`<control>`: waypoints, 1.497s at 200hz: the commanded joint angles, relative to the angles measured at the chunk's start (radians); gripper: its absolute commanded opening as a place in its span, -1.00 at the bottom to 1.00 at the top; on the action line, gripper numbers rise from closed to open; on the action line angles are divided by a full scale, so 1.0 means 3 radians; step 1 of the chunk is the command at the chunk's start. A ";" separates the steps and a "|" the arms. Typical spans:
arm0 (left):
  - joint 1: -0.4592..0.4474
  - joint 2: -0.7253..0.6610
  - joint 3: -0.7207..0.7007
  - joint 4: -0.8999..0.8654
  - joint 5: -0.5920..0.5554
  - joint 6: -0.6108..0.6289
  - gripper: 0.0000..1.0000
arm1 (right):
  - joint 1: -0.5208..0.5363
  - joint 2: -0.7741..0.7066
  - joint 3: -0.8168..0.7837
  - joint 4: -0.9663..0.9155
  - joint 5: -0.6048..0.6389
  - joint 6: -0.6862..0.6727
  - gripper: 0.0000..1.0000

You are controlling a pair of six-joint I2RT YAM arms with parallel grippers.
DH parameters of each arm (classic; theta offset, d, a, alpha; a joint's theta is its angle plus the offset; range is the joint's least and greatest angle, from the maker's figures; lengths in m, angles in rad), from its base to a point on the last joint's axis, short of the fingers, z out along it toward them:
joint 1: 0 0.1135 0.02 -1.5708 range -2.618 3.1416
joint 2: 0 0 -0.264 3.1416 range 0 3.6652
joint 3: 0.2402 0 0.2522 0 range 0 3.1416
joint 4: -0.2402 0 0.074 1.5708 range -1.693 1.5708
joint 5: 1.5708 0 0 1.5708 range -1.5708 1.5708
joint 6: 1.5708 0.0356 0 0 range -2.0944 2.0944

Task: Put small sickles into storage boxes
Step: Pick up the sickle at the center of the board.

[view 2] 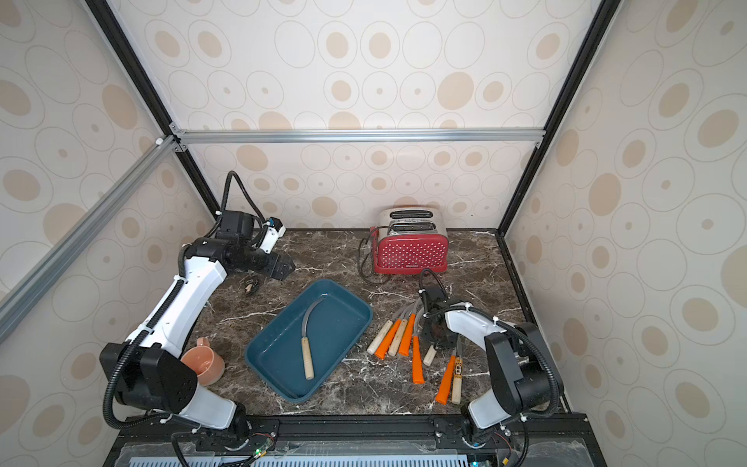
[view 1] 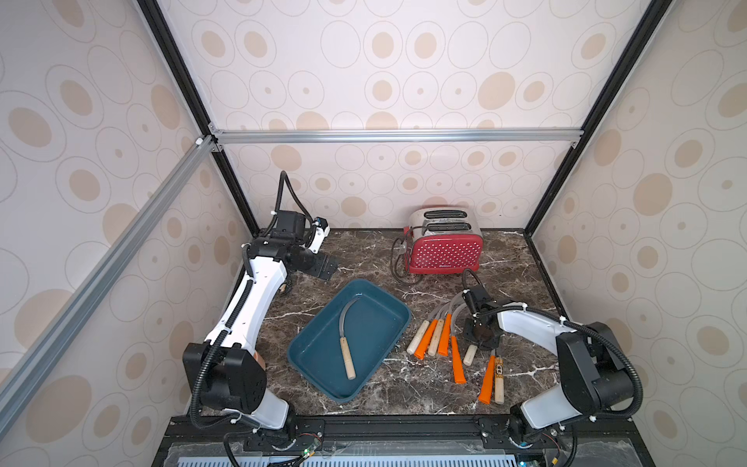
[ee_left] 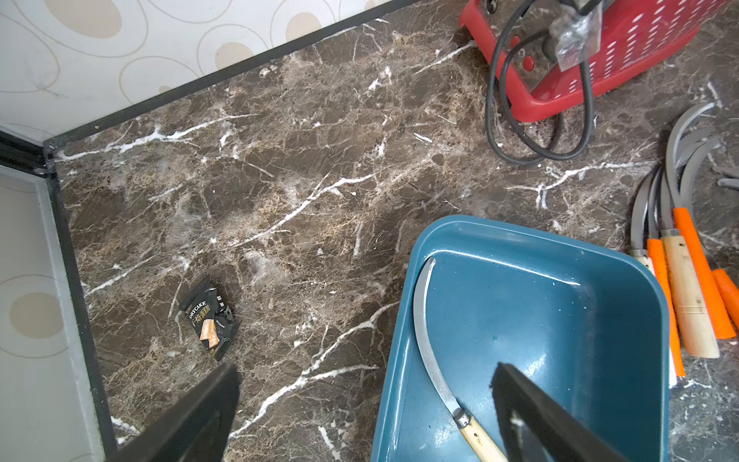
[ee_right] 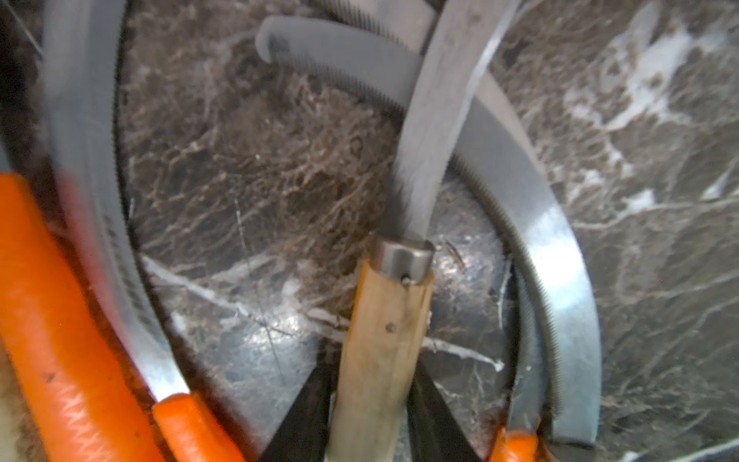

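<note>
On the right of the table (view 1: 364, 250), the right gripper (ee_right: 368, 378) is closing its jaws on a wooden-handled sickle (ee_right: 384, 328) in the pile (view 1: 438, 335). Best to lift straight up so the crossing blades (ee_right: 532, 224) slip free, then carry it left to the tray (view 1: 380, 323), which holds 1 sickle (view 1: 347, 356). The left gripper (ee_left: 364, 370) hangs wide open, empty.

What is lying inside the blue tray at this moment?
One sickle with a pale wooden handle lies in the tray, alone. In both top views nothing covers its floor, so nothing seems hidden.
</note>
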 commanded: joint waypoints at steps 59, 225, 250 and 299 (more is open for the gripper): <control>-0.0006 -0.0108 -0.0005 -0.0005 -0.0030 -0.0027 0.98 | -0.0019 0.0190 -0.0008 0.0058 0.0133 0.0041 -0.70; -0.0007 -0.0076 0.0102 -0.0032 -0.0026 -0.0049 0.98 | -0.0021 -0.0648 0.0064 -0.0278 0.0189 0.0001 -0.95; -0.0010 -0.0087 0.0107 -0.0033 -0.0061 -0.0039 0.98 | -0.0022 -0.0684 0.0091 -0.0286 0.0136 -0.0006 -0.96; -0.0009 -0.0072 0.0142 -0.0059 -0.0130 -0.0087 0.98 | 0.0025 -0.0790 0.0162 -0.0328 0.0086 -0.0006 -0.96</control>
